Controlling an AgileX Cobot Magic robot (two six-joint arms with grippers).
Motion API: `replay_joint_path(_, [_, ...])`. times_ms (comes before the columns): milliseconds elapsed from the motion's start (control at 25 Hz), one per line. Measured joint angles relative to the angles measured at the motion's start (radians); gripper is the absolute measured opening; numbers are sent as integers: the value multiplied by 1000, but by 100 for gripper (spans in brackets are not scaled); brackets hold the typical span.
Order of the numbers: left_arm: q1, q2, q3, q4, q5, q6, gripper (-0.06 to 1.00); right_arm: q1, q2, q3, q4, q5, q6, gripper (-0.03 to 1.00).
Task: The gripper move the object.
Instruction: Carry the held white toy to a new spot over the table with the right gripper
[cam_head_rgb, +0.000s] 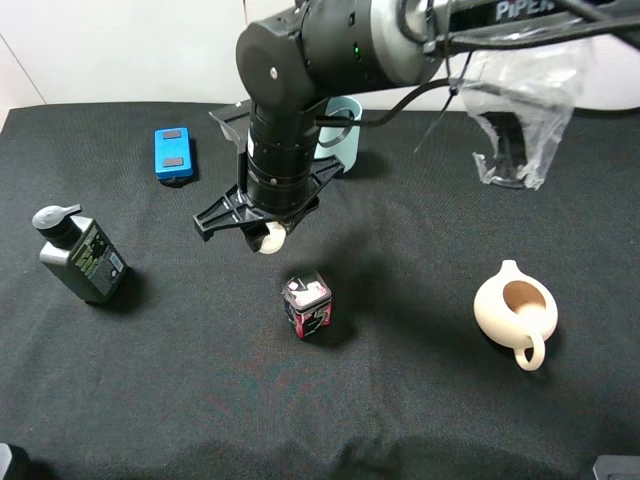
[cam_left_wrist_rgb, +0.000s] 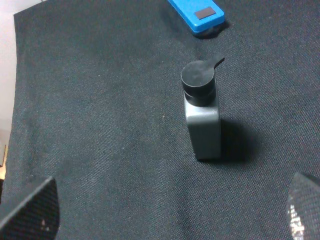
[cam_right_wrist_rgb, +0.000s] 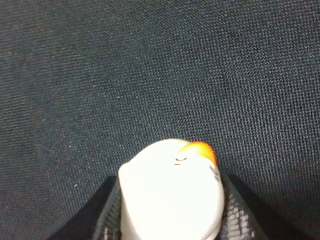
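Your right claw (cam_head_rgb: 262, 230) is clamped on the little cream figurine (cam_head_rgb: 271, 239). You can see it pinched between the fingers with an orange tip showing, over the black cloth (cam_head_rgb: 150, 380) and near the small red-and-black carton (cam_head_rgb: 307, 305). Your left claw (cam_left_wrist_rgb: 170, 212) stands wide apart, holding nothing, facing the dark pump bottle (cam_left_wrist_rgb: 201, 112). The beige pitcher (cam_head_rgb: 515, 310) sits well apart from the figurine
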Motion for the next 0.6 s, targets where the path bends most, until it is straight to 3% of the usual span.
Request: replay_joint_path(600, [0, 0, 0, 0, 0, 0, 96, 0, 94, 9, 8, -35, 0, 31])
